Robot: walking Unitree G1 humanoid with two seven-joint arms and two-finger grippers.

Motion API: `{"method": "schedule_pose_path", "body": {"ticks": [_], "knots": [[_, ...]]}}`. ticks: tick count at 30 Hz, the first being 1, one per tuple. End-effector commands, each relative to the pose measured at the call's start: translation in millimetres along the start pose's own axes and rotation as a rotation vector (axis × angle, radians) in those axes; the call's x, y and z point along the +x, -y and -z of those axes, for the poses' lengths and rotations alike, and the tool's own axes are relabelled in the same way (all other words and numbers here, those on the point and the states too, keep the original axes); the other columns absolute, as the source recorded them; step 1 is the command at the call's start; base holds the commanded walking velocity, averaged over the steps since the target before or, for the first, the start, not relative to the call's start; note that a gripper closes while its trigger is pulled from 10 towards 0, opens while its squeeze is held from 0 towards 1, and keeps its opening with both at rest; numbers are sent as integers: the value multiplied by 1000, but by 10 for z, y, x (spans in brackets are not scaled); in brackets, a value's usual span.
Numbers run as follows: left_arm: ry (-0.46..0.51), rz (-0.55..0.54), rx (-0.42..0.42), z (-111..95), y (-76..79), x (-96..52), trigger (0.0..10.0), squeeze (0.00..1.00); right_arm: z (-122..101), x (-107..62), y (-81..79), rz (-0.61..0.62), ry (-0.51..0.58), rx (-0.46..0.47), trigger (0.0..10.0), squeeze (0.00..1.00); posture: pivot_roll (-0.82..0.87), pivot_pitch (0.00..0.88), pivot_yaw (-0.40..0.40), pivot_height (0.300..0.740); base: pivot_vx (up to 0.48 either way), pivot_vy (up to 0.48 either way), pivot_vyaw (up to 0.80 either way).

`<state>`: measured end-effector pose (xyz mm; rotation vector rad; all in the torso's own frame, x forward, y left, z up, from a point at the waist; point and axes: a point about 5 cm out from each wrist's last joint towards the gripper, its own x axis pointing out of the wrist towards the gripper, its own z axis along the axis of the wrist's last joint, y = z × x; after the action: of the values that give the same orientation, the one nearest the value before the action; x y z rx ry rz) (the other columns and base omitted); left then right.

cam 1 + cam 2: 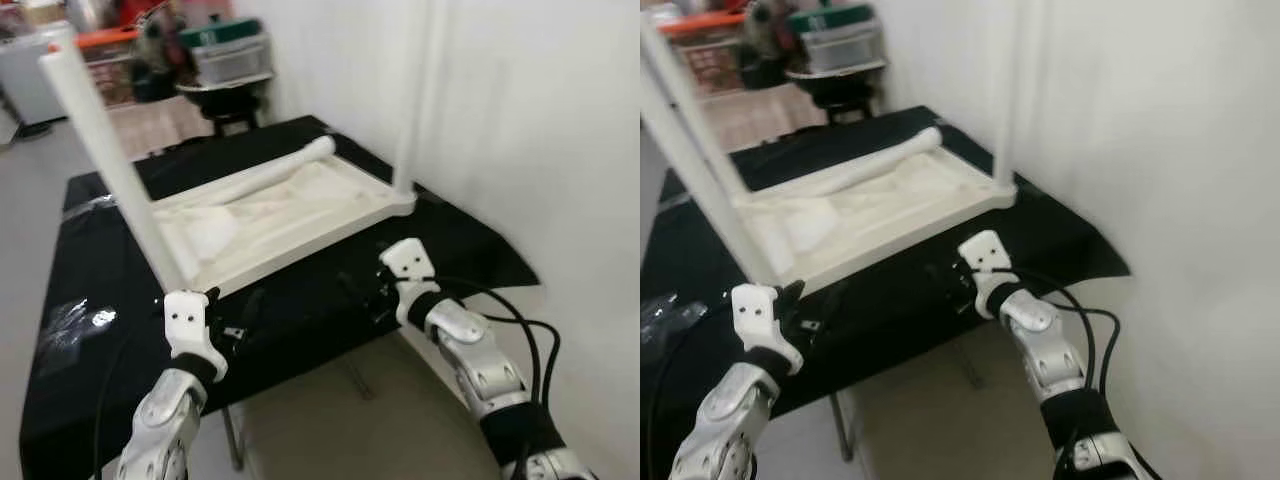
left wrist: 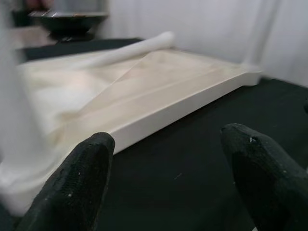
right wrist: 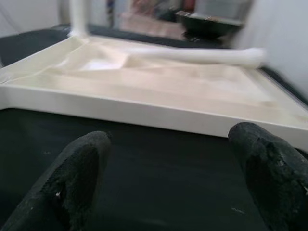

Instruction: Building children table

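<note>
You see the white tabletop (image 1: pixel 290 215) lying upside down on the black cloth (image 1: pixel 90 290), two legs (image 1: pixel 110 150) upright at its near corners, a loose leg (image 1: pixel 275 168) lying inside. Left gripper (image 2: pixel 168 178) and right gripper (image 3: pixel 178 178) hover near its front edge, both released, fingers spread

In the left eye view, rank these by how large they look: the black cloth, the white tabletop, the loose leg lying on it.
1. black cloth
2. white tabletop, lying upside down
3. loose leg, lying across the tabletop

No close calls here.
</note>
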<state>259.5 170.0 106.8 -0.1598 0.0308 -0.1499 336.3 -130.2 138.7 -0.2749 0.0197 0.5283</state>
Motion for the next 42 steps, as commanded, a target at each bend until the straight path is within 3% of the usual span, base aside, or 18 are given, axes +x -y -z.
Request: {"method": "schedule_pose_path", "body": {"ticks": [1, 4, 6, 19, 28, 34, 42], "knots": [[-17, -8, -14, 35, -43, -26, 10000, 0, 0, 13, -44, -11, 5, -12, 10000, 0, -164, 0, 36, 740, 0, 0, 800], [-39, 8, -62, 132, -36, -139, 10000, 0, 175, -77, 60, 88, -44, -25, 10000, 0, -157, 0, 48, 740, 0, 0, 800], [-46, 15, -18, 143, -15, -147, 10000, 0, 226, -96, 85, 120, -54, -8, 10000, 0, -154, 0, 49, 740, 0, 0, 0], [-42, 30, -40, 197, -27, -179, 10000, 0, 315, -109, -25, 106, -53, 14, 10000, 0, -161, 0, 63, 740, 0, -398, 0], [-38, 34, -29, 170, -52, -151, 10000, 0, 305, -83, -39, 117, -44, 19, 10000, 0, -161, 0, 72, 740, 0, -468, 0], [-23, -10, 9, 98, -90, -48, 10000, 0, 256, -55, -31, 134, -29, 44, 10000, 0, -171, 0, 86, 740, 0, 0, 0], [31, 24, -3, -27, -39, 35, 10000, 0, 194, -28, -74, 103, -2, 45, 10000, 0, -175, 0, 96, 740, 103, 0, 400]]}}
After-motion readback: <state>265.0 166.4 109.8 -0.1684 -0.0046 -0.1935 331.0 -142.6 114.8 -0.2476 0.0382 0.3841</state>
